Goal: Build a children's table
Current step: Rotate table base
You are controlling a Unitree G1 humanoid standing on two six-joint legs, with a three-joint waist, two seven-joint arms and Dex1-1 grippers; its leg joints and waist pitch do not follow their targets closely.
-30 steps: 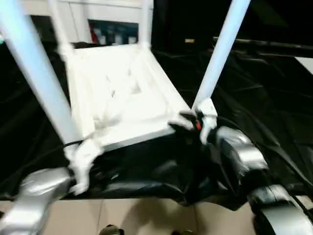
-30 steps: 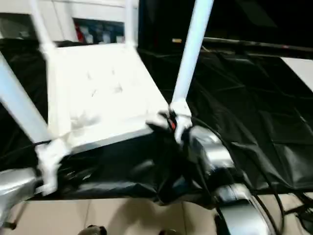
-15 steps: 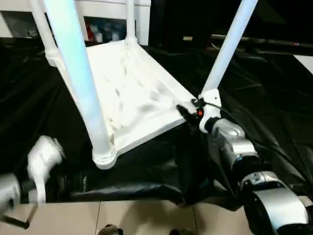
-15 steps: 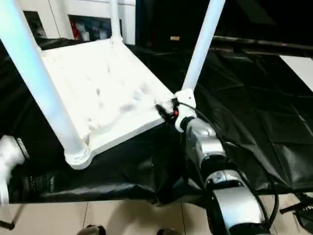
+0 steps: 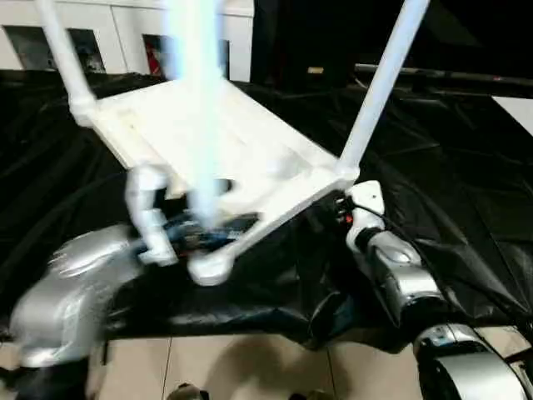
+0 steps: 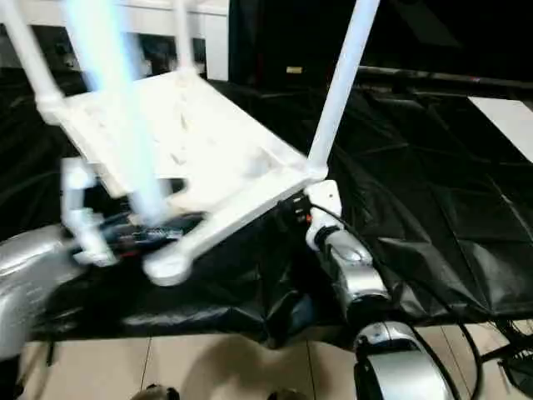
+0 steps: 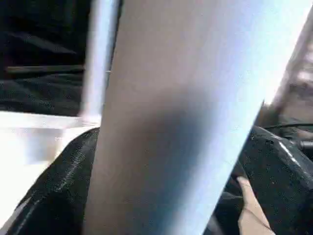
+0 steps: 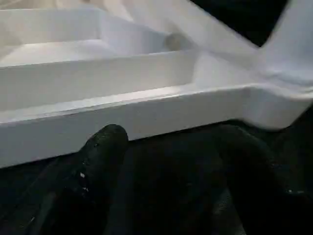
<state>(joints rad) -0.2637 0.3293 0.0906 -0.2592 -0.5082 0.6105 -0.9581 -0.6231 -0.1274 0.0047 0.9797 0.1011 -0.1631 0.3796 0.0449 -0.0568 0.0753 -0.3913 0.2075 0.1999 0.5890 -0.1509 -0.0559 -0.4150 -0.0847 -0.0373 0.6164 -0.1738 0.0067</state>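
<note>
Upturned tabletop (image 5: 225,142) on black sheet (image 5: 450,167), legs (image 5: 379,92) up, cabinets (image 5: 125,33) behind

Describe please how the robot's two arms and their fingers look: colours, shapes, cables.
Both forearms are rounded silver shells: left arm, right arm. The right wrist is white with a small red mark, and black cables run along it. The fingers are black, rounded and finely textured.

The tabletop (image 5: 250,154) is showing as smooth white plastic, its ribbed underside (image 8: 98,68) looking moulded and faintly satin. The legs (image 5: 379,87) are looking like the same smooth white plastic, catching a soft sheen along their length. Black sheeting (image 5: 450,192) is lying creased and slightly glossy (more like thin plastic film than cloth). The forearms (image 5: 400,271) are gleaming as brushed silver metal. The right gripper's fingers (image 8: 100,152) are appearing matt black with a fine grainy texture. The floor (image 5: 250,371) is showing smooth beige tiles.
</note>
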